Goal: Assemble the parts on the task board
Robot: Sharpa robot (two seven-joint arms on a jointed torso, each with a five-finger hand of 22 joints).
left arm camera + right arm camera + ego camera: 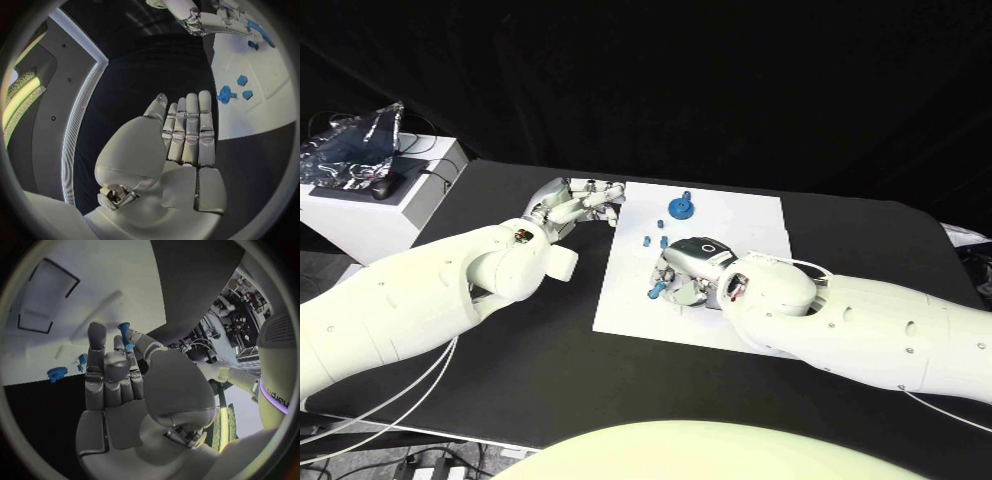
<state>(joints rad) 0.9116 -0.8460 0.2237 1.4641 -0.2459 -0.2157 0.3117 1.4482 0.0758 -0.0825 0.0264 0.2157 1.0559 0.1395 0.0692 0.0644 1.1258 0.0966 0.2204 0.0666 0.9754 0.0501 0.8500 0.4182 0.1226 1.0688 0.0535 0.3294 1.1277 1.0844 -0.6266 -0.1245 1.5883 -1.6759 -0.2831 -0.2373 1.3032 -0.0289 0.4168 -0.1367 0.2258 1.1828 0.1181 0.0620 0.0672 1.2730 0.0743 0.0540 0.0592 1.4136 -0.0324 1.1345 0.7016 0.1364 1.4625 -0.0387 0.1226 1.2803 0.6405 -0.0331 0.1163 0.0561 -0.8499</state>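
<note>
White task board: lies flat on the black counter, between the two hands.
Right hand: rests over the near half of the task board, fingers curled together on a small blue peg; in the right wrist view the peg stands up between the fingertips.
Left hand: sits at the board's far left edge, fingers straight and side by side, holding nothing; palm turned toward the board.
Blue gear: on the board, beyond the right hand and well apart from it.
Small blue parts: a few loose pieces on the board, between the gear and the right hand.
Pale box: on the far side of the left arm, off the counter, with crinkled foil on top.
</note>
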